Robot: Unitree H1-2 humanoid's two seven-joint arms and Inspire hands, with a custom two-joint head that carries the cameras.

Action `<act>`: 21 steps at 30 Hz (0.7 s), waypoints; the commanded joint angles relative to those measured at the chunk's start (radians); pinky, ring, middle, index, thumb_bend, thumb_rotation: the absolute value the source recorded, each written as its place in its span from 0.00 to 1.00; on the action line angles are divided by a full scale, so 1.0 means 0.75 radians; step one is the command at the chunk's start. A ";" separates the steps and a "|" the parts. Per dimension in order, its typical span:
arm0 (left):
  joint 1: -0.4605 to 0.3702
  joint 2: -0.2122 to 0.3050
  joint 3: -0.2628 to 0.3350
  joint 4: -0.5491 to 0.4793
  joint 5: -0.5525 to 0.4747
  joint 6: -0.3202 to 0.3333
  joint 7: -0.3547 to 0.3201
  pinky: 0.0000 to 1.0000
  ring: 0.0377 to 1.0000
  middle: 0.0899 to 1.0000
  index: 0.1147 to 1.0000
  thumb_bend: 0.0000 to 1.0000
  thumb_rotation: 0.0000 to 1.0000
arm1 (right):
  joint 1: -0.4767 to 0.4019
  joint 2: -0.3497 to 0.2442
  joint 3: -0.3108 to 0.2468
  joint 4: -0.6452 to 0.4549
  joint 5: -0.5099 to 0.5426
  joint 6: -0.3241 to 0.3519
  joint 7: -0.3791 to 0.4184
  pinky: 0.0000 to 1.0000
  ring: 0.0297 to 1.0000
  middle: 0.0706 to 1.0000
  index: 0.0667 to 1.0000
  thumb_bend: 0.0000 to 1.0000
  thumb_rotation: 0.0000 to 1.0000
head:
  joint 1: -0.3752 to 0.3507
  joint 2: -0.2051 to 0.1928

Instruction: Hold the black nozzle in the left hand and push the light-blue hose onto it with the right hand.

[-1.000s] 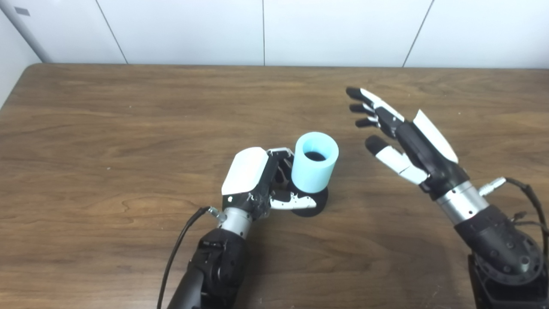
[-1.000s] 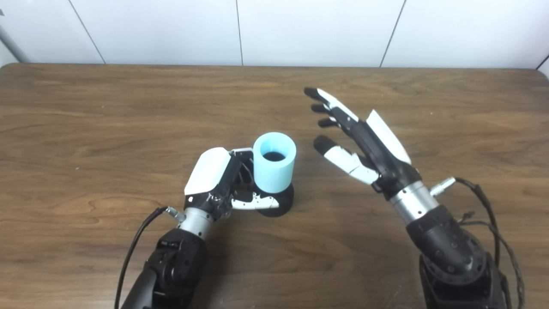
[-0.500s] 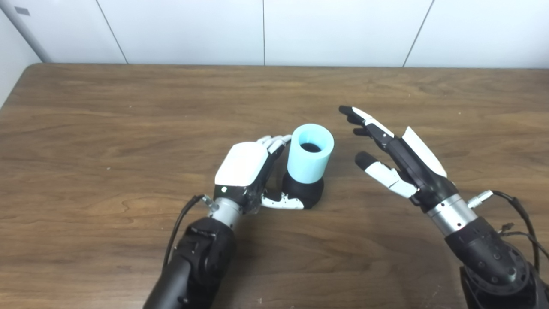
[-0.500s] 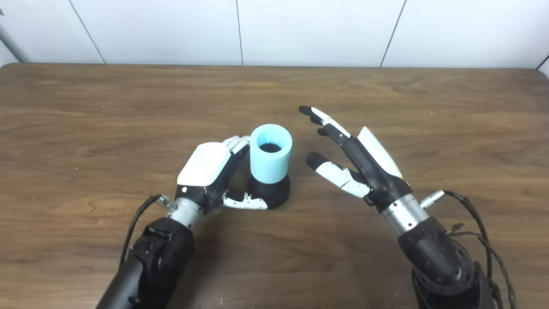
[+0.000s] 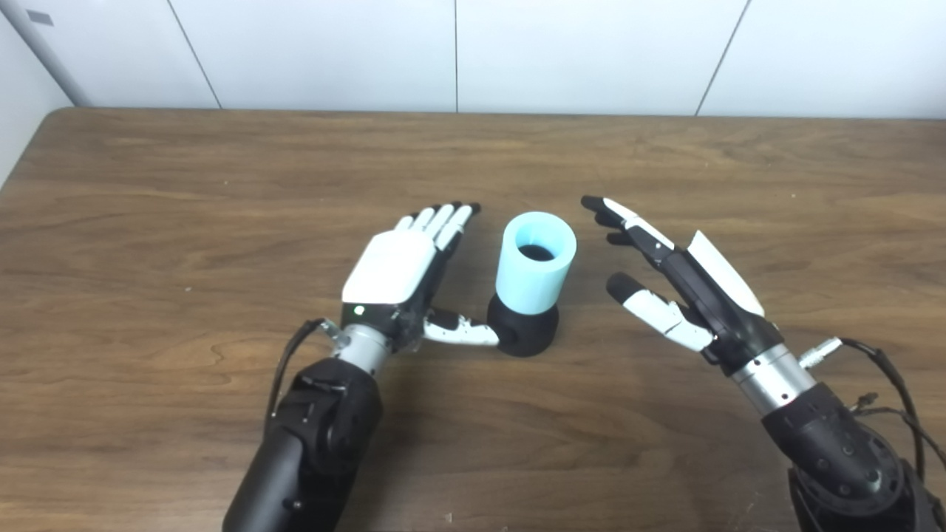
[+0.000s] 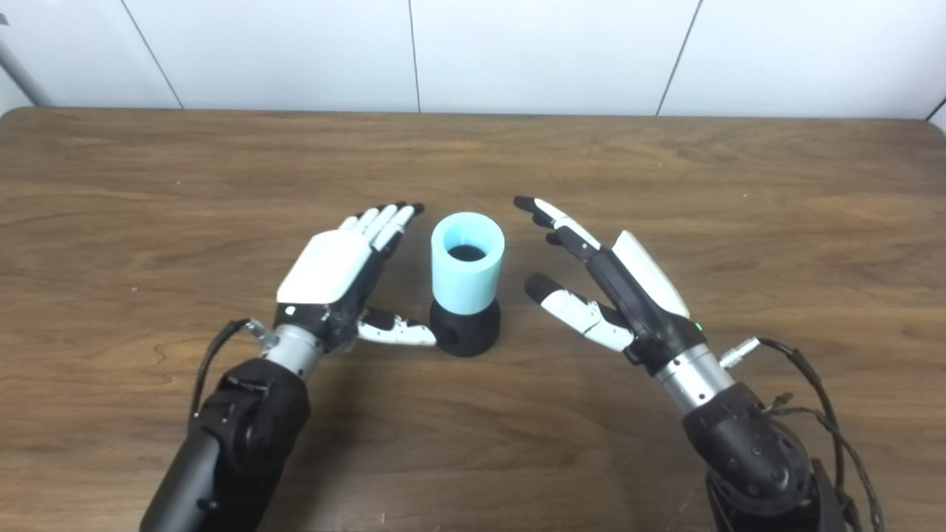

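The light-blue hose (image 5: 535, 262), a short open tube, sits upright on top of the black nozzle (image 5: 523, 332), which stands on the wooden table (image 5: 185, 222) at its middle. My left hand (image 5: 399, 270) is open just left of them, fingers stretched flat away from me; its thumb tip reaches the nozzle's base. My right hand (image 5: 676, 277) is open just right of the hose, fingers spread, apart from it. The same scene shows in the right eye view, with the hose (image 6: 467, 262) between the left hand (image 6: 336, 270) and the right hand (image 6: 613, 284).
The table's far edge meets a white panelled wall (image 5: 458, 52). Cables (image 5: 879, 355) run from my right wrist near the right edge.
My left hand has let go of the nozzle and hose, opened flat and drawn back to the left. The joined pair now stands upright alone. My right hand has lowered and come closer to the hose.
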State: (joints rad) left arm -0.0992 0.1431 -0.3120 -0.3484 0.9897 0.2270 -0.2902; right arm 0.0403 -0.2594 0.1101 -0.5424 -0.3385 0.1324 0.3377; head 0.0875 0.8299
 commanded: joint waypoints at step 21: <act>0.157 -0.008 0.528 -0.149 -0.810 -0.007 0.146 0.88 0.91 0.92 0.95 0.83 0.50 | 0.014 0.185 -0.133 0.145 0.167 0.028 -0.242 0.83 0.93 0.95 0.93 0.48 1.00 | -0.022 -0.006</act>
State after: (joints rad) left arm 0.0259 0.1416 0.0675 -0.4373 0.4221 0.2641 -0.2285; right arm 0.0564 -0.1249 0.0247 -0.4299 -0.2403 0.1582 0.1784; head 0.0706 0.8237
